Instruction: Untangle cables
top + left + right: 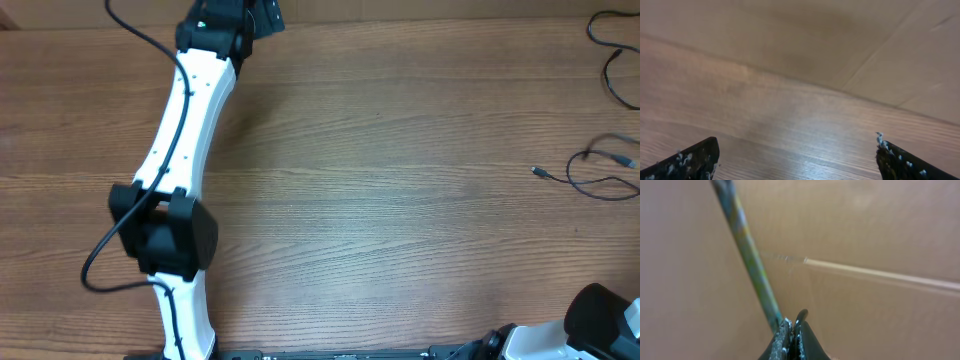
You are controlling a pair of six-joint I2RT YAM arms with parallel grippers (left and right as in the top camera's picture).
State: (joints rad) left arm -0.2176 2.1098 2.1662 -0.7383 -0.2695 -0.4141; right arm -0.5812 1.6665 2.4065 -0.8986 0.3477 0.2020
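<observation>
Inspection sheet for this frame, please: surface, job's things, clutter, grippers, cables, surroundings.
Surface: wooden table, bare grain over most of it.
Job's things: black cables lie loose at the table's right edge, with a plug end pointing left; a further strand sits at the upper right corner.
Clutter: nothing seen.
Grippers: left gripper is open wide with nothing between its fingers; right gripper is shut beside a straight green-blue strip that runs up and to the left.
Cables: the black lead of the left arm loops out beside it.
Surroundings: brown board wall beyond the table.
</observation>
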